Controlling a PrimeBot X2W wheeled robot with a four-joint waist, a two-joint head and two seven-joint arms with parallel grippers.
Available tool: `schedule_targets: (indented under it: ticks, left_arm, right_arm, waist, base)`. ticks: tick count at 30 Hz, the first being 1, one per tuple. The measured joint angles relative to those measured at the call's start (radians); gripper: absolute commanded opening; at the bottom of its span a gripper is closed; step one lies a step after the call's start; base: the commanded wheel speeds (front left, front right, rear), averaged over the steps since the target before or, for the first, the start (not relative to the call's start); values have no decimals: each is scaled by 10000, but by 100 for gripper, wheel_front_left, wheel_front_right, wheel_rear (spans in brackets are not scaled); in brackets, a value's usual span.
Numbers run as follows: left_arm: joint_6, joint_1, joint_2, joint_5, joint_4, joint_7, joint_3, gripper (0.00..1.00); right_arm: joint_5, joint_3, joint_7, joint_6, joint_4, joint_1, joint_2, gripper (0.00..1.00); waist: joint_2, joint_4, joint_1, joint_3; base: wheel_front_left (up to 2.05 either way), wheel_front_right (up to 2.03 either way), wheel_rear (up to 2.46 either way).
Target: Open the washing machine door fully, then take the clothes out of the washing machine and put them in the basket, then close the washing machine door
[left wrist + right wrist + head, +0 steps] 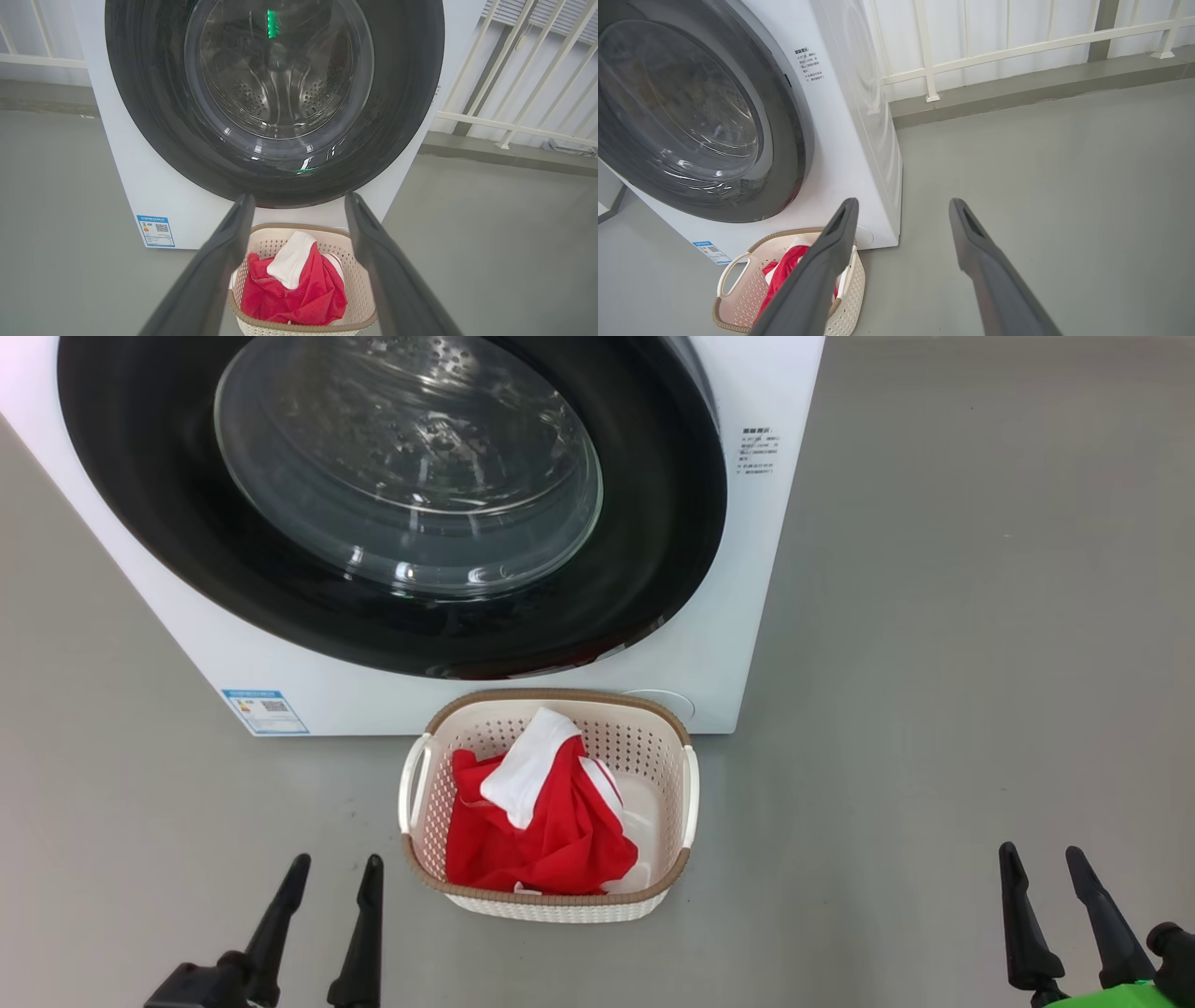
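Note:
The washing machine [709,616] stands ahead on the floor, and its door [644,569], a black ring around clear glass, lies flat against its front. Through the glass the steel drum [280,84] shows. Directly before the machine sits the cream basket [551,905] holding the clothes [541,831], red fabric with white trim. My left gripper [333,871] hangs open at the lower left, short of the basket. At the lower right, my right gripper [1039,859] is open over bare floor. The basket [359,308] and clothes [299,294] lie beyond my left fingers.
Grey floor [934,663] spreads around the machine. A white railing [1017,51] on a low kerb runs behind and to the right of it. A blue label [265,711] marks the machine's lower left front.

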Motion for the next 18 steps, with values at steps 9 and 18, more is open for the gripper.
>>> schedule_targets:
  ticks: [9,18]
  left_arm:
    - [13,41,-284,-98,922,84,-117,0]
    - [13,41,-282,-1076,926,270,-109,0]
  right_arm:
    - [46,69,31,0,936,-3,353,0]
    - [882,69,291,0,932,-12,357,0]
  waist:
    - [0,-10,0,-4]
    - [0,-102,3,-81]
  base:
    - [0,0,0]
    - [0,0,0]
